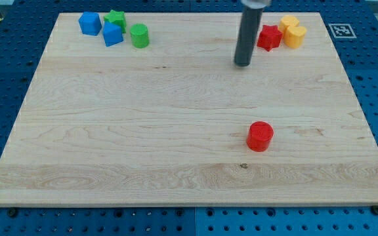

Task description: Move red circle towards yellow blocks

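Note:
The red circle (260, 136) lies on the wooden board right of centre, in the lower half. Two yellow blocks (293, 31) sit together at the view's top right, with a red star-shaped block (269, 37) touching their left side. My tip (242, 63) is at the lower end of the dark rod, left of the red star and well above the red circle in the view, apart from both.
At the view's top left stand two blue blocks (89, 23) (112, 35), a green star (116, 17) and a green cylinder (140, 35). The wooden board (110, 144) lies on a blue perforated table. A marker tag (340, 29) is off the board's top right corner.

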Tool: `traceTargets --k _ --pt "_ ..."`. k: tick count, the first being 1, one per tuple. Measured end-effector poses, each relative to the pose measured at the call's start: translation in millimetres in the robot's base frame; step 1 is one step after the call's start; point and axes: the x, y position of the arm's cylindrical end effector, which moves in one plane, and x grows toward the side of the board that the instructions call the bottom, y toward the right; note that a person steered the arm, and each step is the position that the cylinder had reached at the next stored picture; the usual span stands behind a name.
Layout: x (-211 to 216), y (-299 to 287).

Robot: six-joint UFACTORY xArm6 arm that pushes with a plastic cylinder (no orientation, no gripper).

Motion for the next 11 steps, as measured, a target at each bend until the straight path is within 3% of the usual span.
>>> traceTargets --k 3,4,6,11 --pt "203.9 -29.1" --pt "224.1 -22.1" --pt "208.1 -2.1" --pt "107.2 53.1"
